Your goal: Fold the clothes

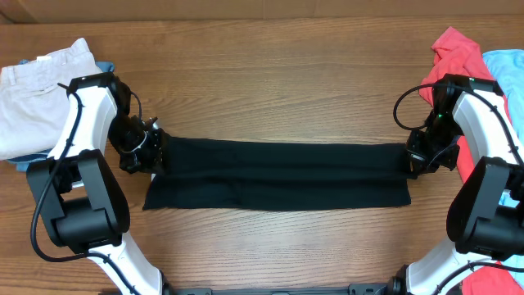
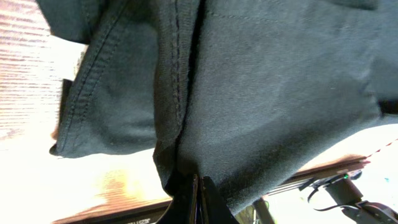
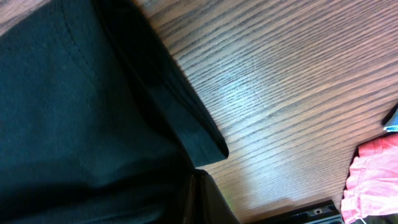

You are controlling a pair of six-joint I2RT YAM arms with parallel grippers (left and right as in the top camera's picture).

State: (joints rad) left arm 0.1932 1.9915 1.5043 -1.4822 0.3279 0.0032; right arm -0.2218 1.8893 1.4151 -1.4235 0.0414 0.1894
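The clothes, a plain black garment, lie as a long flat band across the middle of the wooden table. At the band's left end my left gripper is shut on the fabric. The left wrist view is filled by the black cloth, a stitched hem running down it, and its lower edge is pinched in my left gripper. At the band's right end my right gripper is shut on the cloth too. In the right wrist view the dark fabric covers the left half and enters my right gripper.
Beige trousers over blue denim lie at the table's left edge behind the left arm. A coral-red garment and a light blue one are piled at the right edge. Bare wood stretches behind the band.
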